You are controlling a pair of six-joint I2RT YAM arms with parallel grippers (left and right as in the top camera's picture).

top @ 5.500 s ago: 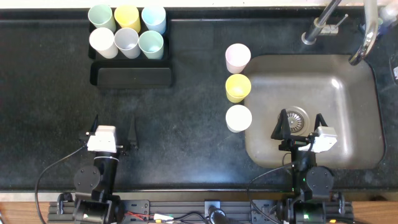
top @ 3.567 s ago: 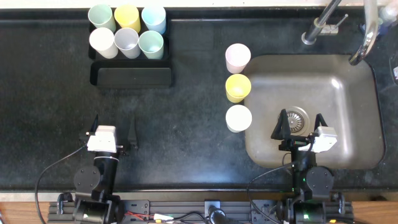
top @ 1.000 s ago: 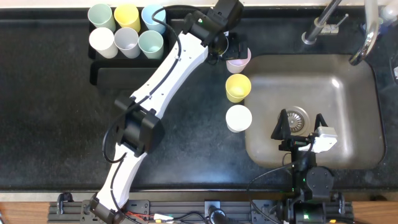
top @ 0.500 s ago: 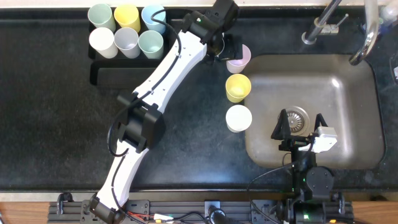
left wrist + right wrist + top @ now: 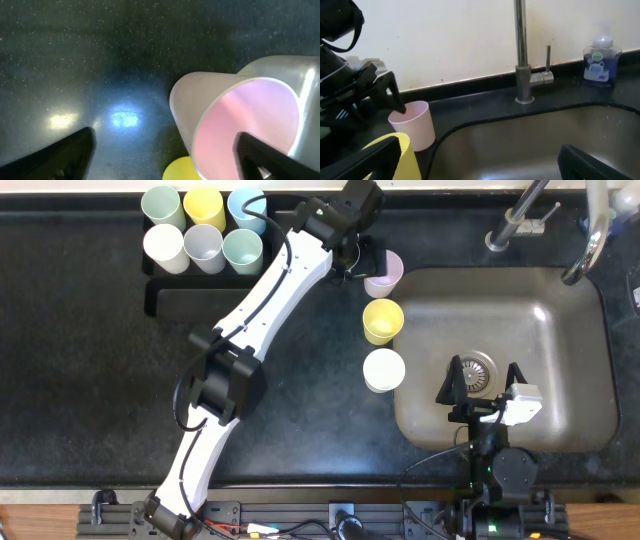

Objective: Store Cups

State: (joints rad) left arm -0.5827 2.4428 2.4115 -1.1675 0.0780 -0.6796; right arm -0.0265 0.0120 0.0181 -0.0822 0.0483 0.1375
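Beside the sink point(image 5: 560, 310), your left gripper point(image 5: 366, 258) gapes at the pink cup point(image 5: 388, 272), right gripper point(image 5: 485, 376) gapes idle; closing off-centre could topple it in.

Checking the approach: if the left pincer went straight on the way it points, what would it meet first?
Most likely the pink cup, right ahead of the left pincer and between its open fingers; depth is unclear.

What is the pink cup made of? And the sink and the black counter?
The pink cup looks like plastic: smooth, matte, thin walls that light glows through. The sink looks like brushed metal, probably stainless steel: grey with a soft shine. The counter looks like polished stone, black with tiny speckles and glossy reflections, though it might be imitation.
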